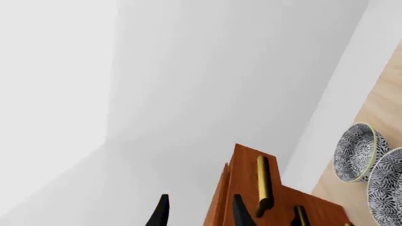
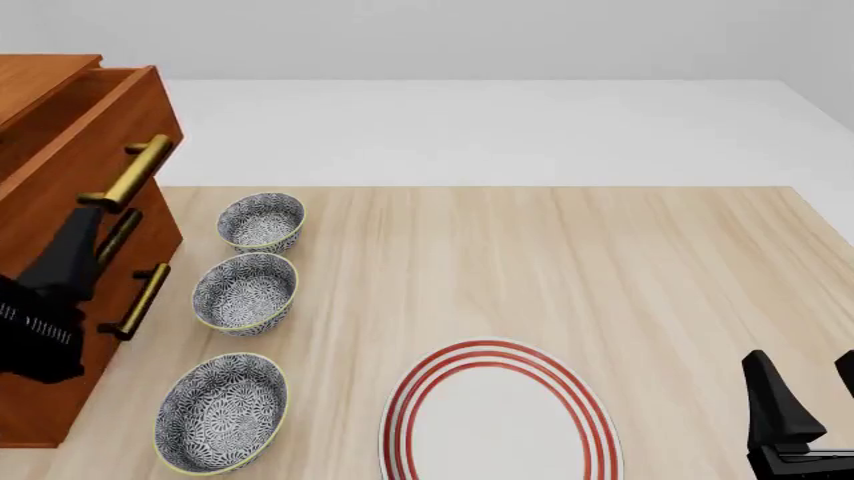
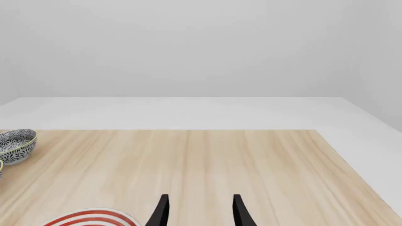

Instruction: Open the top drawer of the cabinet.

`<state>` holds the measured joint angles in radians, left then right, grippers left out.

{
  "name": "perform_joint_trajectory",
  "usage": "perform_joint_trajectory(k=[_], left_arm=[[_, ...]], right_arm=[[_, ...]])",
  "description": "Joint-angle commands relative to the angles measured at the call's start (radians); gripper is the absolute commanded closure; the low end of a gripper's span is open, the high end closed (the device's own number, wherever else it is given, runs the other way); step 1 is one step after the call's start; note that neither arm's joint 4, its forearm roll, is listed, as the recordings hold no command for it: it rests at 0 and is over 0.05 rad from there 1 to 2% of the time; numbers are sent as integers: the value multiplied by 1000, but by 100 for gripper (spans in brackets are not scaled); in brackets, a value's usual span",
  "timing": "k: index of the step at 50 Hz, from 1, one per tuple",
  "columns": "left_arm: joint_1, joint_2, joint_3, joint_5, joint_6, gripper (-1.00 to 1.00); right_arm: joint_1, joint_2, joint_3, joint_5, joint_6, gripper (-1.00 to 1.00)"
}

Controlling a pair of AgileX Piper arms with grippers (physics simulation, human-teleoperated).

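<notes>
The cabinet stands at the table's left edge. Its top drawer juts out ahead of the two lower drawer fronts, and its wooden side shows. My left gripper hangs just below the near end of the drawer's brass handle. In the left wrist view this gripper is open. The handle lies outside its fingers, beside one fingertip, on the top drawer's front. My right gripper is open low at the table's near right, with nothing between its fingers.
Three patterned bowls stand in a line just right of the cabinet. A red-ringed white plate lies at the near middle. The lower drawers' handles stick out beside my left arm.
</notes>
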<state>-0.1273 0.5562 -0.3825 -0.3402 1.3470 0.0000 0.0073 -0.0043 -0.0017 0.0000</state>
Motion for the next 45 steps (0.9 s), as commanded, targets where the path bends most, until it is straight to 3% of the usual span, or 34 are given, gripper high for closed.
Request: perform_joint_trajectory(k=[1,3,5,6,8,13,14,15,17,18,19,20,21,22,25,27,30,31,36,38,39,41,43,45], left_arm=[[-46,-141,-74,124,-109,-100],[-63,-161,-86,159,-142,-100],[-77,-170,-52,131,-110,-100],[-96,-188,-83,198,-176,-100],[-95,-182,-53,180,-150,-100],[-69,-199,-158,302,-304,-100],[-69,-200,-158,303,-304,-100],[-58,-209,-203,344,-363,-100],[-56,-215,-230,388,-400,-100],[-38,-219,-269,418,-467,-100],[-45,-225,-260,423,-455,-100],[-6,-207,-361,500,-618,-100],[-31,-220,-343,504,-581,-100],[-3,-213,-410,542,-697,-100],[20,-189,-477,598,-767,-100],[39,-181,-536,629,-850,-100],[11,-171,-546,677,-848,-100],[32,-150,-599,727,-952,-100],[12,-173,-627,751,-939,-100],[65,-131,-672,789,-1016,-100],[73,-110,-715,816,-1097,-100],[20,-82,-743,883,-1051,-100],[27,-32,-823,940,-1129,-100],[-2,-16,-852,977,-1112,-100]], right_arm=[[0,0,0,0,0,-100],[0,0,0,0,0,-100],[0,0,0,0,0,-100],[0,0,0,0,0,-100],[0,0,0,0,0,-100],[0,0,0,0,0,-100],[0,0,0,0,0,-100],[0,0,0,0,0,-100],[0,0,0,0,0,-100],[0,0,0,0,0,-100],[0,0,0,0,0,-100],[0,0,0,0,0,-100],[0,0,0,0,0,-100],[0,0,0,0,0,-100],[0,0,0,0,0,-100],[0,0,0,0,0,-100],[0,0,0,0,0,-100],[0,0,0,0,0,-100],[0,0,0,0,0,-100],[0,0,0,0,0,-100],[0,0,0,0,0,-100],[0,0,0,0,0,-100],[0,0,0,0,0,-100],[0,0,0,0,0,-100]])
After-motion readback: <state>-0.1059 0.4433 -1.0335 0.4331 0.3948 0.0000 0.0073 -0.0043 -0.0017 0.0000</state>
